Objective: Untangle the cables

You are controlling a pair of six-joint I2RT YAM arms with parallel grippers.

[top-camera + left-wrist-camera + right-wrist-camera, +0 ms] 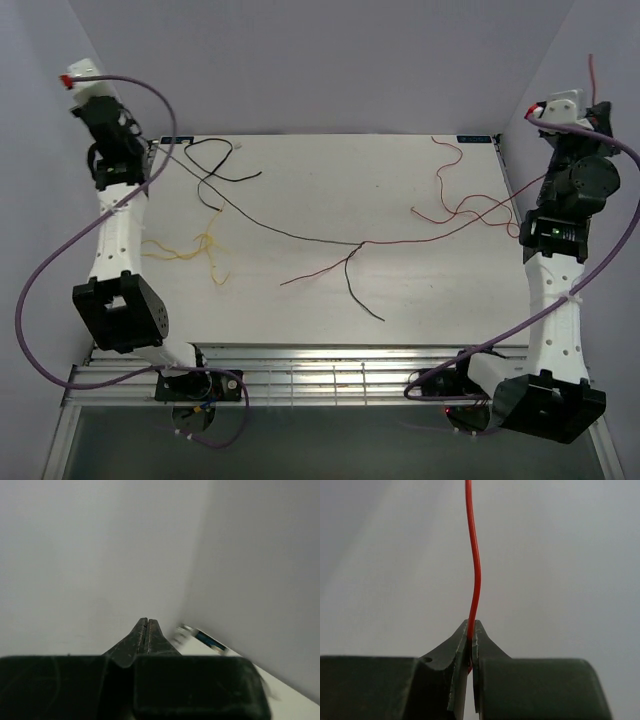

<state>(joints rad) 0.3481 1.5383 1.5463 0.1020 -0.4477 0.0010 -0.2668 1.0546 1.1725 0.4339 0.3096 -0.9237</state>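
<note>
Thin cables lie spread over the white table (300, 180). A black cable (262, 221) runs in a slack curve from the knot near the middle (360, 243) up to my left gripper (128, 125), raised at the far left corner. Its jaws (146, 621) are shut; no wire shows past their tips. A dark red cable (440, 232) leads from the knot toward the right. My right gripper (597, 108) is raised at the far right, shut on a red cable (476, 565) whose free end sticks up beyond the tips (471, 624). A yellow cable (205, 245) lies loose at the left.
Grey walls stand close on the left, back and right, near both raised grippers. A metal grille (300, 375) runs along the table's near edge between the arm bases. More red loops (447, 182) lie at the far right, and a black loop (215, 160) at the far left.
</note>
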